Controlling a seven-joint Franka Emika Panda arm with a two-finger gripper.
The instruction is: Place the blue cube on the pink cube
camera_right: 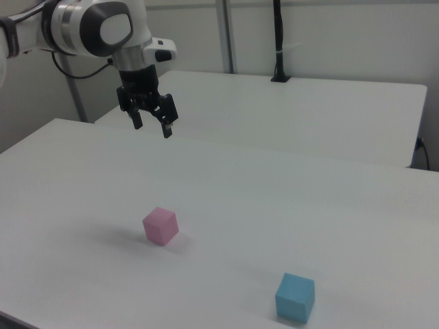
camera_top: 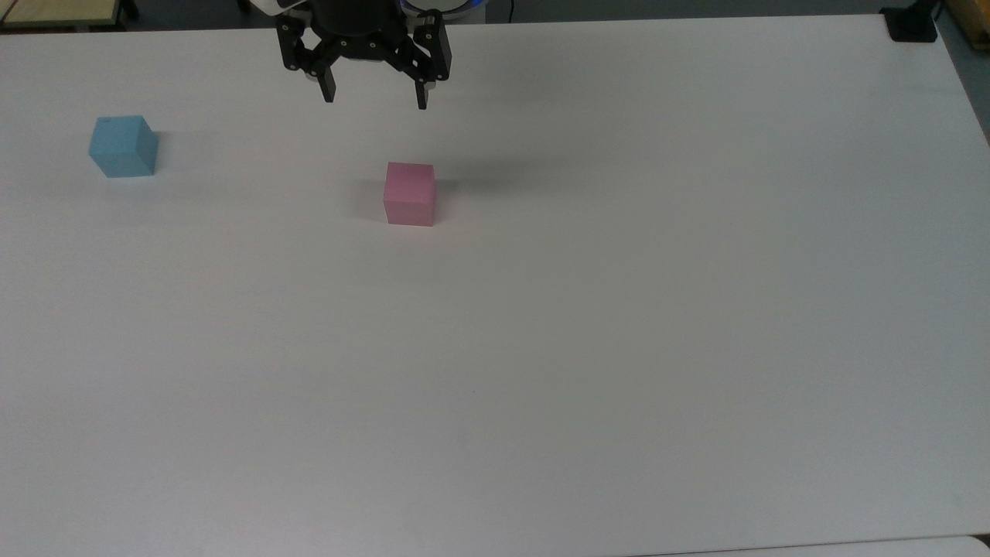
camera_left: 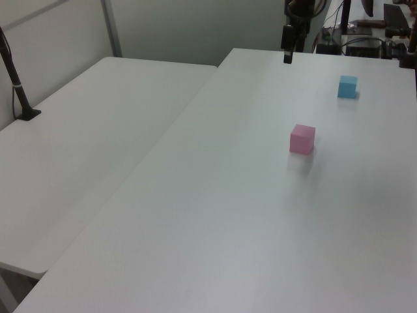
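- Gripper [camera_top: 374, 100] is hanging above the white table [camera_top: 619, 309] near its far edge in the top view, fingers spread apart and gripping nothing.
- In the right view the gripper [camera_right: 151, 127] is pointing down, well above the tabletop, at the end of the white arm [camera_right: 96, 27].
- Blue cube [camera_top: 123, 146] is sitting on the table toward the top view's left, well apart from the gripper; in the right view it [camera_right: 295, 297] is lying near the bottom edge.
- Pink cube [camera_top: 410, 193] is resting on the table, just below the gripper in the top view, and nothing is lying on top of it.
- In the left view the pink cube [camera_left: 302, 139] is standing nearer the camera and the blue cube [camera_left: 347, 86] farther back, the two well apart.
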